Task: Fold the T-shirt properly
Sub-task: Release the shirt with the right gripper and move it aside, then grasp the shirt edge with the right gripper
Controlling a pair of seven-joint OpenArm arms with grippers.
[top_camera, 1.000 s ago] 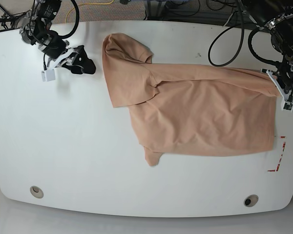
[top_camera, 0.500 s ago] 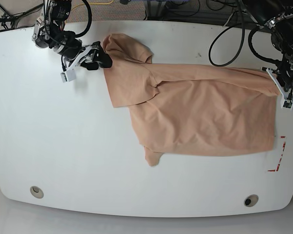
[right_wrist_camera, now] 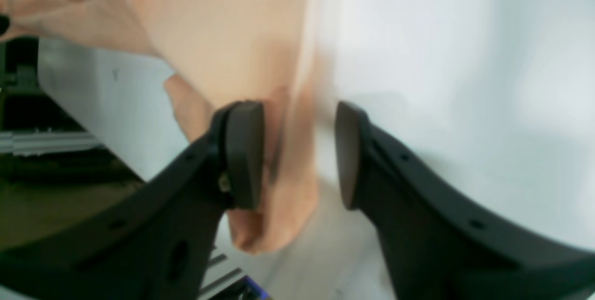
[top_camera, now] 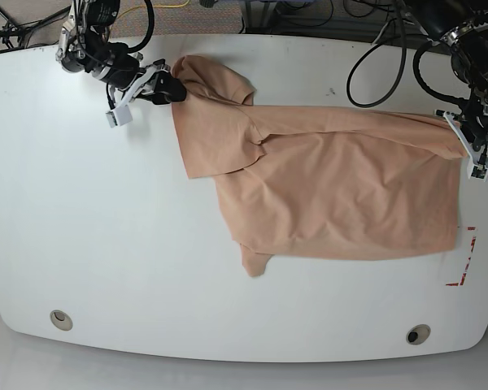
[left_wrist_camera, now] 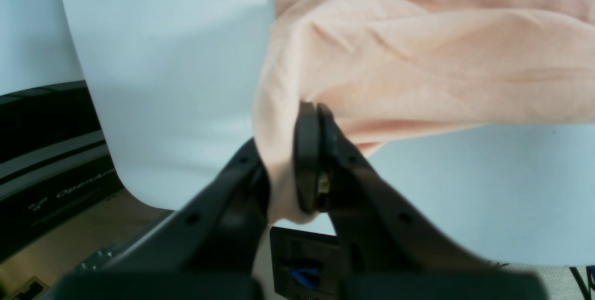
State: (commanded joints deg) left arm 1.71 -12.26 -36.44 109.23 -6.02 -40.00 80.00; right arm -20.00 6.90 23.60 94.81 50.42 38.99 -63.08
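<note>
White table [top_camera: 106,244], rumpled T-shirt [top_camera: 333,191] across centre-right; right gripper [right_wrist_camera: 293,156], newly arrived from the left, spread astride far-left edge, unclosed; left gripper [left_wrist_camera: 316,151] pinching far-right corner; two-handed stretch judged imminent.

We see bright, even overhead light; soft shadows; wrist views blurred; base view sharp, edges barrel-distorted.

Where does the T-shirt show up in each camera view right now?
Base: T-shirt spread across the table's centre-right.
Left wrist: its corner pinched in the left gripper.
Right wrist: its edge between the open right gripper fingers.
Shared landmark: the white table.
</note>
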